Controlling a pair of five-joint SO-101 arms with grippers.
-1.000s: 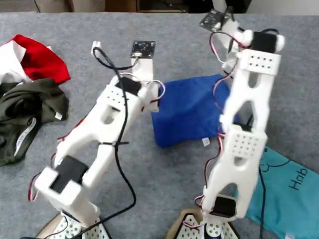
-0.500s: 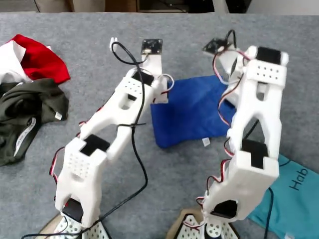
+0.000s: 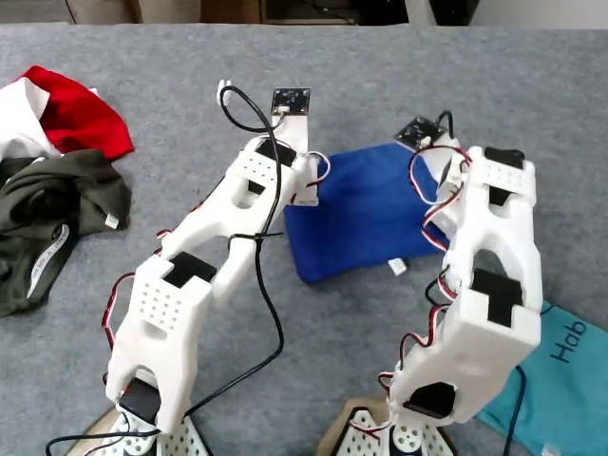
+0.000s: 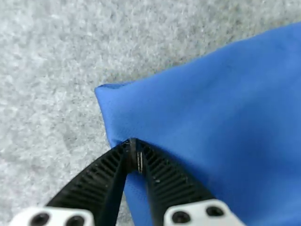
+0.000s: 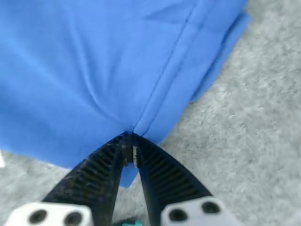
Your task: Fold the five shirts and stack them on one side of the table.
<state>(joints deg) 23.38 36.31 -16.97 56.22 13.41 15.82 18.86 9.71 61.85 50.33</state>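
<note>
High view: the blue shirt (image 3: 366, 214), a soft folded rectangle, lies mid-surface (image 3: 399, 76) on grey felt-like pile. The red shirt (image 3: 81, 114) and olive shirt (image 3: 57, 204) are crumpled at the left edge.
Left wrist view: the left claw (image 4: 134, 146) is clamped on the blue shirt's thin knit corner (a shallow bite), which could slip free.
Right wrist view: the right claw (image 5: 130, 141) is shut and empty, touching the cloth by the seamed hem. An uneven pull could skew the fold.

High camera looks down; wrist cameras closely face blue shirt (image 3: 366, 214).
</note>
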